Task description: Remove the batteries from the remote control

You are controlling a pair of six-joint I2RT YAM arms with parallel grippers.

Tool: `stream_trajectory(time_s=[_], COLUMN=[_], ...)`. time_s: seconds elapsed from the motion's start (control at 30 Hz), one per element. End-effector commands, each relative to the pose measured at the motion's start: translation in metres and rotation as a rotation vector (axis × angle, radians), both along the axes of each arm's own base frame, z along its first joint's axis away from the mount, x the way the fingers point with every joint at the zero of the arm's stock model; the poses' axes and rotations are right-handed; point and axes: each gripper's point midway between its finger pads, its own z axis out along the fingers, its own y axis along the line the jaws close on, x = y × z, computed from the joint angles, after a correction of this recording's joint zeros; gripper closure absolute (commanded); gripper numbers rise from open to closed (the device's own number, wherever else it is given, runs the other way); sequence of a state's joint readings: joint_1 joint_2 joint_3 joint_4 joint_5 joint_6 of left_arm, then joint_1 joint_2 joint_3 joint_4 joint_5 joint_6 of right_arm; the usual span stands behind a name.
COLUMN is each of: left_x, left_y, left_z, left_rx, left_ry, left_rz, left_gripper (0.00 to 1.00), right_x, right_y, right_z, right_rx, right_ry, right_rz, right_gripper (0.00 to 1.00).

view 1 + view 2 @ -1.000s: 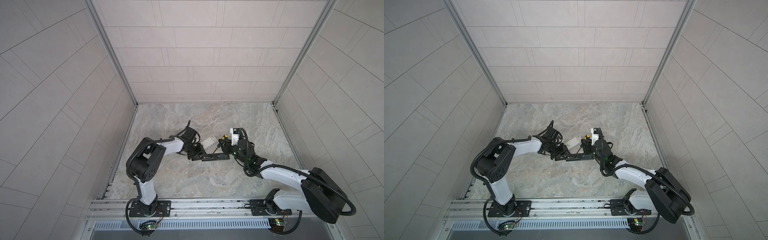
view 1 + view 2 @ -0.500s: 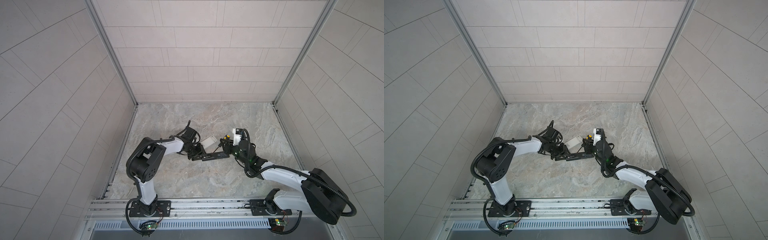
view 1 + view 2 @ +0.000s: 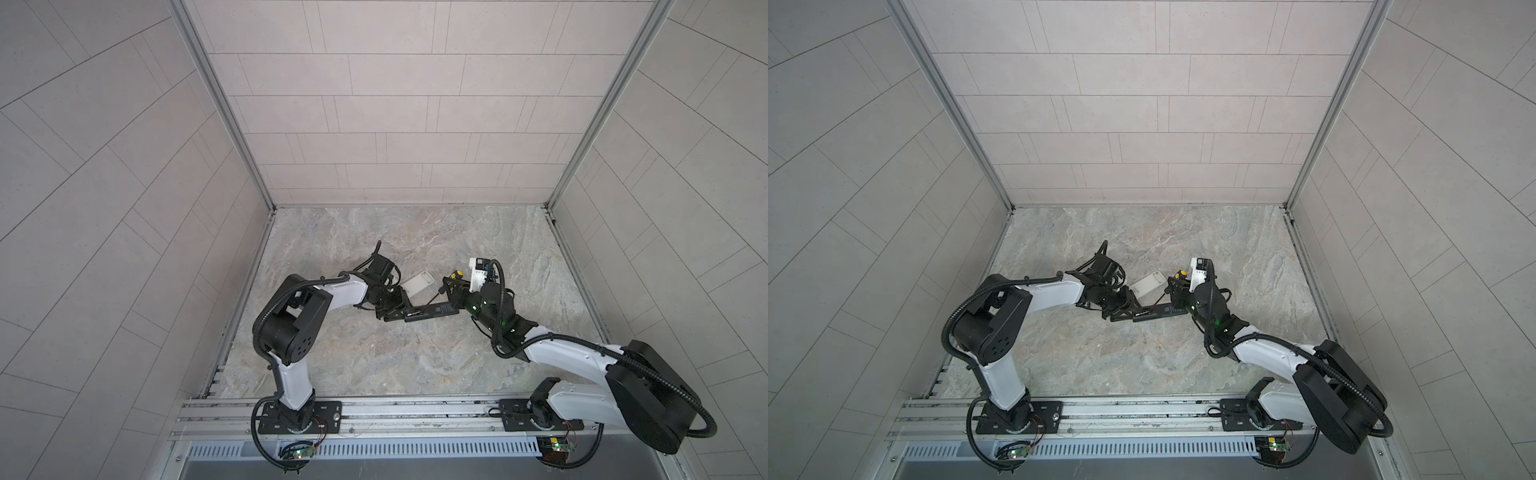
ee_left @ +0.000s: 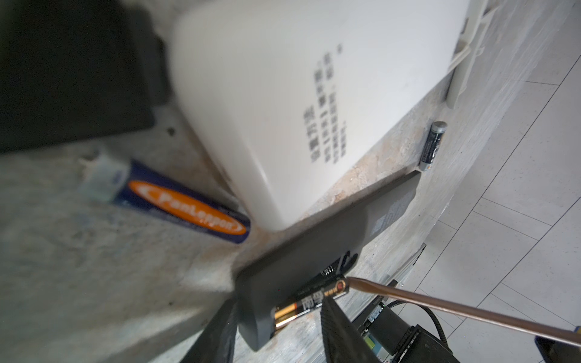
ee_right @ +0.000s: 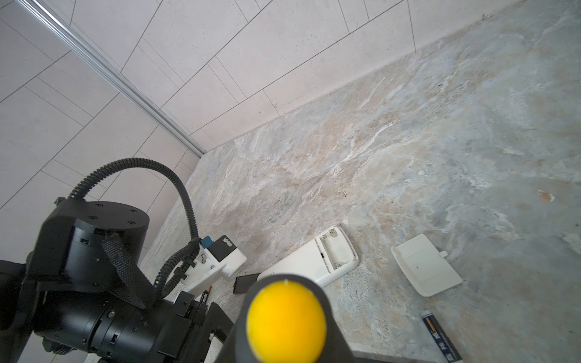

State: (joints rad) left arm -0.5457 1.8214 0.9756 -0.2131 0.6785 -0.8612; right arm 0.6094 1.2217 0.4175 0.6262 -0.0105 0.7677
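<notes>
Left pincer (image 3: pixel 399 314), half-open, clamps the black remote (image 3: pixel 436 310) — right pincer (image 3: pixel 451 289) tightly grips the screwdriver (image 3: pixel 457 274).

Centre frame, both top views: upper remote (image 3: pixel 417 283) lies just above and left of lower remote (image 3: pixel 434 311). Left gripper (image 3: pixel 402 312) straddles lower remote's left end. Right gripper (image 3: pixel 452 287), just above its right end, wraps screwdriver (image 3: pixel 458 274), which slants down-left.

Left wrist view: screwdriver tip touches battery (image 4: pixel 309 301) in lower remote's compartment. Loose battery (image 4: pixel 434 146) on table (image 3: pixel 374 353) just beside lower remote's far corner. Third battery (image 4: pixel 185 204) just beside upper remote.

Right wrist view: cover (image 5: pixel 426 273) on table, apart from upper remote's open end.
</notes>
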Motion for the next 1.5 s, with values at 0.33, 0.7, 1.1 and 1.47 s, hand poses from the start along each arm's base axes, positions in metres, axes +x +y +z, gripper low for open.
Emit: stream_trajectory(time_s=[0.33,0.7,1.1,1.47], left_x=[-0.014,-0.009,-0.007,-0.009], left_y=[0.003,0.010,0.024,0.031], left_z=[-0.025,-0.011,0.001,0.004], left_rx=[0.060,0.116,0.219,0.186], left_ry=[0.048,-0.004,-0.076,-0.064], left_rz=[-0.006,-0.057,-0.177,-0.126], left_gripper=[0.49,0.43,0.39,0.38], right_x=[-0.003,0.009,0.017,0.012], right_y=[0.007,0.012,0.010,0.012], right_z=[0.015,0.015,0.019,0.004], right_rx=[0.099,0.047,-0.008,-0.185], right_ry=[-0.017,-0.003,-0.001,0.065], right_rz=[0.028,0.027,0.007,0.070], right_gripper=[1.00,1.00,1.00,1.00])
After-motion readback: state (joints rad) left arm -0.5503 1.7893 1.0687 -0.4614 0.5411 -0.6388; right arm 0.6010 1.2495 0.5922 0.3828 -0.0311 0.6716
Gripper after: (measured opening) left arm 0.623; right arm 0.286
